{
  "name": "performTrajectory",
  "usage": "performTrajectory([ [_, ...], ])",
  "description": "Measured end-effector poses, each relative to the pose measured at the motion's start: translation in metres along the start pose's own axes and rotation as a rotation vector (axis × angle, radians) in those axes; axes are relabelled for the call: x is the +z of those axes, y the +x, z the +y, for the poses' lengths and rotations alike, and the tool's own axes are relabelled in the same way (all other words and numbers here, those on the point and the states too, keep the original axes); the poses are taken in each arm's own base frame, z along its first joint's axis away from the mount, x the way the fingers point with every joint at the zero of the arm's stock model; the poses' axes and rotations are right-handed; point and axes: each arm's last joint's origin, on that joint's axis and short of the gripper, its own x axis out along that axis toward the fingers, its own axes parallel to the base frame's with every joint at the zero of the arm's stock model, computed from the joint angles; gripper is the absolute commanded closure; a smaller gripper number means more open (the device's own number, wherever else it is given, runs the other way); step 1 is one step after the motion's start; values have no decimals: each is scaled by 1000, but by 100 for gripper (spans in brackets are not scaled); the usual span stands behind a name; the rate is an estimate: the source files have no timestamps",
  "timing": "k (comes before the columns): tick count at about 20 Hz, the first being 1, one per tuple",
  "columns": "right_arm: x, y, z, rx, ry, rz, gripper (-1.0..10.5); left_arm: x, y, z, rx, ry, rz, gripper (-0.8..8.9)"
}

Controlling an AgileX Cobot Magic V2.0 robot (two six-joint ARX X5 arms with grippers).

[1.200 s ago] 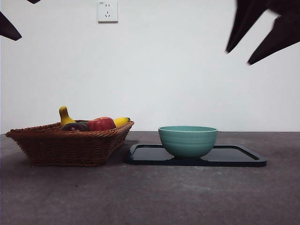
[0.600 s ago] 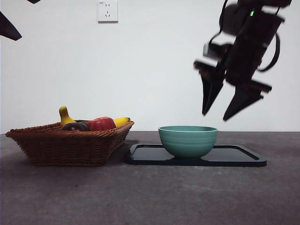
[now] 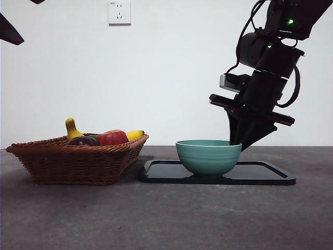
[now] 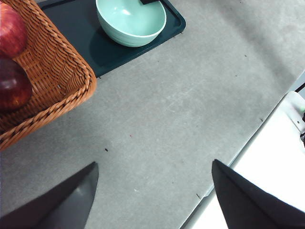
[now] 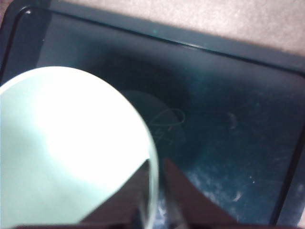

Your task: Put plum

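1. The right gripper [image 3: 238, 144] is down at the right-hand rim of the green bowl [image 3: 208, 156], its two black jaws drawn in on the rim, one inside the bowl and one outside, as the right wrist view shows.
2. The bowl stands on a dark tray [image 3: 260, 174], toward the tray's end nearest the basket.
3. The plum [image 3: 83, 140] lies in the wicker basket [image 3: 73, 161], touching the red apple [image 3: 112, 137], with a yellow banana [image 3: 73, 128] behind them.
4. The basket stands just beside the tray on the grey table [image 3: 166, 219].
5. The left gripper [image 4: 155, 200] hangs high over bare table near the basket's corner, jaws wide apart and holding nothing.
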Motion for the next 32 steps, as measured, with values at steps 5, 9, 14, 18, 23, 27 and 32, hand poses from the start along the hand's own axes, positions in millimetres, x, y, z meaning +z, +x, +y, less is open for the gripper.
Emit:
performTrajectory([
  [5, 1, -1, 0, 1, -5, -15, 938, 0, 0, 0, 0, 0, 0, 439],
  [9, 4, -45, 11, 12, -25, -96, 939, 0, 0, 0, 0, 0, 0, 439],
  [14, -14, -111, 31, 22, -87, -109, 939, 0, 0, 0, 0, 0, 0, 439],
  [18, -35, -155, 54, 64, -164, -179, 938, 0, 0, 0, 0, 0, 0, 439],
  [23, -75, -141, 66, 60, -233, -138, 938, 0, 0, 0, 0, 0, 0, 439],
  [27, -105, -101, 67, 81, -270, -77, 938, 0, 0, 0, 0, 0, 0, 439],
  [32, -122, -69, 64, 94, -264, -56, 938, 0, 0, 0, 0, 0, 0, 439],
])
